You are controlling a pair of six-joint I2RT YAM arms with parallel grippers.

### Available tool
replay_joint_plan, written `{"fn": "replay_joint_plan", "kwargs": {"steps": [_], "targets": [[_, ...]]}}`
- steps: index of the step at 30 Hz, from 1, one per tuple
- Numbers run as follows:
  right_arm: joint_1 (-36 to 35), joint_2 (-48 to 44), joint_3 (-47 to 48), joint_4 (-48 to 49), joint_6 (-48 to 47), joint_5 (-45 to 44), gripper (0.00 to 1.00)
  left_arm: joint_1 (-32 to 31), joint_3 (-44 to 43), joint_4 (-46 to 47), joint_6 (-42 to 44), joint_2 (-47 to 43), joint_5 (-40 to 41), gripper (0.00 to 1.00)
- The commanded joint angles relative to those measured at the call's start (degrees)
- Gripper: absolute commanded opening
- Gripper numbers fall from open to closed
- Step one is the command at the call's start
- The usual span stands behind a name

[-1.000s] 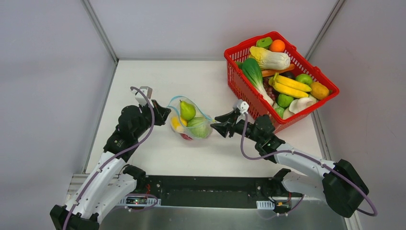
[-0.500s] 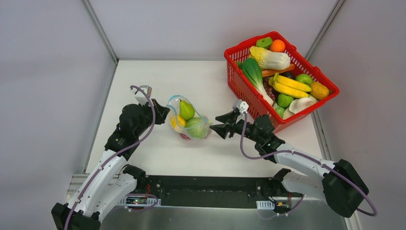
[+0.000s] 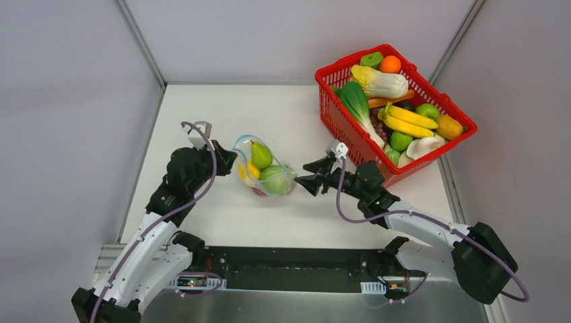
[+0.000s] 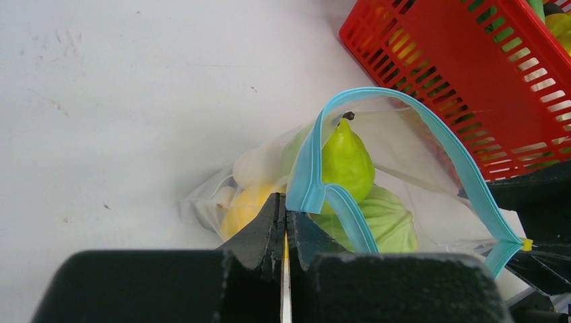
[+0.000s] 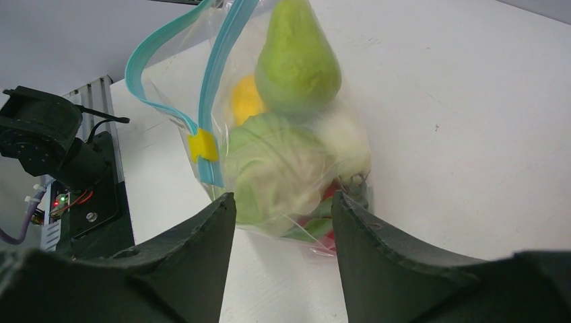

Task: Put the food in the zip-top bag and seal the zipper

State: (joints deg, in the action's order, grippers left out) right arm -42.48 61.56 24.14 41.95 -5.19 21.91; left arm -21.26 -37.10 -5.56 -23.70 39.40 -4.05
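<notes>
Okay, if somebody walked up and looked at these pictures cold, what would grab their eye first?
The bright red basket, heaped with toy fruit and vegetables, at the far right of the table. Next, in the middle, the clear zip-top bag with a green pear and cabbage inside, its teal zipper gaping open. The left hand is shut on the bag's edge, while the right hand is open just short of its other side.
</notes>
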Motion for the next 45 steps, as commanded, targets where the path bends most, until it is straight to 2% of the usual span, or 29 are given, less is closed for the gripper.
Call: {"fn": "replay_joint_plan", "kwargs": {"steps": [1,9,15,19,27,30,34,39,43,45], "targets": [[0.09,-0.77,2.3,0.86,-0.43,0.66,0.57,0.75,-0.31,0.43,-1.23,-1.75,2.58,0.0],[0.15,-0.73,2.15,0.67,-0.29,0.99,0.58,0.79,-0.86,-0.62,-0.89,-1.71,3.16,0.0],[0.53,-0.52,2.01,0.5,-0.27,2.22,0.49,0.78,-0.33,-0.13,-2.31,-1.45,3.24,0.0],[0.77,-0.1,2.3,0.5,-0.29,2.18,0.46,0.84,-0.05,0.23,-2.66,-1.46,3.54,0.0],[1.27,0.08,3.04,0.54,-0.04,2.18,0.57,0.81,-0.42,0.75,-2.9,-0.38,2.83,0.0],[2.67,0.05,3.31,0.11,1.43,5.12,0.61,0.78,-0.25,0.36,-2.95,-0.55,3.16,0.0],[6.08,1.19,3.73,1.44,7.06,9.73,0.61,0.85,0.12,0.36,-3.19,-0.68,3.26,0.0],[6.01,3.04,3.55,6.64,8.45,15.45,0.61,0.82,-0.46,0.04,-3.19,-0.23,3.26,0.0],[1.53,5.33,5.52,4.89,2.42,16.29,0.6,0.8,-0.73,-0.06,-3.28,0.12,3.55,0.0],[0.37,6.25,5.86,6.11,2.41,15.68,0.61,0.81,-1.09,-0.43,-3.15,0.13,3.61,0.0]]}}
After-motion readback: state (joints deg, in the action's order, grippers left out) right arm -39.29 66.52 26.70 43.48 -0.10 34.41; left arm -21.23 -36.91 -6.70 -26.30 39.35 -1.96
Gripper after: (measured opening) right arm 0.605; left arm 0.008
